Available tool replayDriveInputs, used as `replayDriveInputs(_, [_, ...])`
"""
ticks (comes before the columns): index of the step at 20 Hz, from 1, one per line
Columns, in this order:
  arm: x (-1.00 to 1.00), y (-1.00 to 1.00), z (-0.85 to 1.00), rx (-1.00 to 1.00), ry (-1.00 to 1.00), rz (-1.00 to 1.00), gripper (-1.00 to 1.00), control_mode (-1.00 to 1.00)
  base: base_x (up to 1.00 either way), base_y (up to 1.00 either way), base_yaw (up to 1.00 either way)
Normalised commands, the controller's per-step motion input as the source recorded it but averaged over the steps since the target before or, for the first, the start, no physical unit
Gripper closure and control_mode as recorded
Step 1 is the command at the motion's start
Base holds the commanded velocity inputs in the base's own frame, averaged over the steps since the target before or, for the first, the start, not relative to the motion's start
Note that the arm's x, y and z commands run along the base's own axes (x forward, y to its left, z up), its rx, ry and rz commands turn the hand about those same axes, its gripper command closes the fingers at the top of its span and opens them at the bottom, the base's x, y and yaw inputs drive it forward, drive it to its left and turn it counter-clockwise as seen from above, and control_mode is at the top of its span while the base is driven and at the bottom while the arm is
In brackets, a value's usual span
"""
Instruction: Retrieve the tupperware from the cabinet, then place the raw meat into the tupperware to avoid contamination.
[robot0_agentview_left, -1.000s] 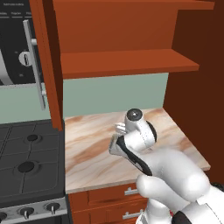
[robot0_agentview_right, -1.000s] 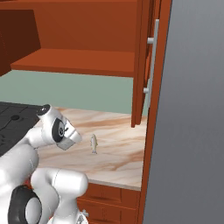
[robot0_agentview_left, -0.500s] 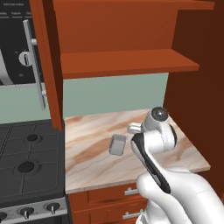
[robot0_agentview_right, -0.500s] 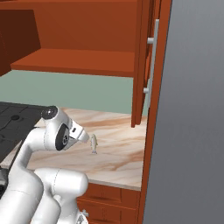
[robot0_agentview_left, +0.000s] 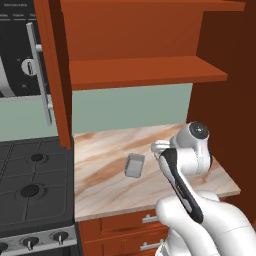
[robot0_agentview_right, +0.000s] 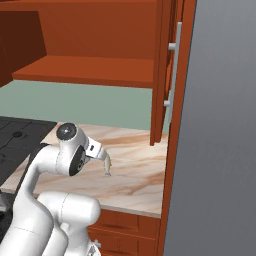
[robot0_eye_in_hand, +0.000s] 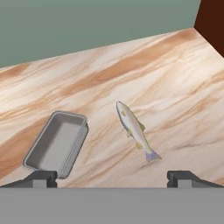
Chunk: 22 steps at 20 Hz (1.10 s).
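Observation:
The tupperware (robot0_eye_in_hand: 57, 144), a small pale grey box, lies empty on the marble counter (robot0_agentview_left: 100, 192), also seen in the left base view as the tupperware (robot0_agentview_left: 134, 165). The raw meat (robot0_eye_in_hand: 134, 130), a little silvery fish, lies on the counter just right of it; in the right base view the raw meat (robot0_agentview_right: 106, 163) shows beside my hand. My gripper (robot0_eye_in_hand: 113, 180) hovers above both, open, its fingertips (robot0_eye_in_hand: 41, 178) wide apart with nothing between them. The cabinet (robot0_agentview_left: 145, 70) above stands open, its shelf bare.
The cabinet's left door (robot0_agentview_left: 52, 75) and right door (robot0_agentview_right: 162, 75) hang open over the counter's ends. A black stove (robot0_agentview_left: 30, 190) adjoins the counter's left side, with a microwave (robot0_agentview_left: 15, 50) above. A tall grey panel (robot0_agentview_right: 220, 125) bounds the right. Drawers (robot0_agentview_left: 125, 225) run below.
My arm has swung right along the counter, off the tupperware, which now lies uncovered, and stands over the fish. The gripper has stayed open.

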Motion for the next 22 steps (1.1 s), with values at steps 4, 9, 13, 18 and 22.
replayDriveInputs(4, [0.0,0.04,0.0,0.0,0.0,0.0,-1.0,-1.0,0.0,0.0,0.0])
replayDriveInputs(9, [0.23,0.0,0.0,0.0,0.07,0.0,-1.0,-1.0,0.0,0.0,0.0])
replayDriveInputs(13, [0.34,-0.1,0.0,0.0,0.17,0.0,-1.0,-1.0,0.0,0.0,0.0])
replayDriveInputs(18, [0.36,-0.11,0.0,0.0,0.13,0.02,-1.0,-1.0,0.0,0.0,0.0])
replayDriveInputs(22, [0.27,-0.07,-0.03,0.0,0.12,0.03,-1.0,-1.0,0.0,0.0,0.0])
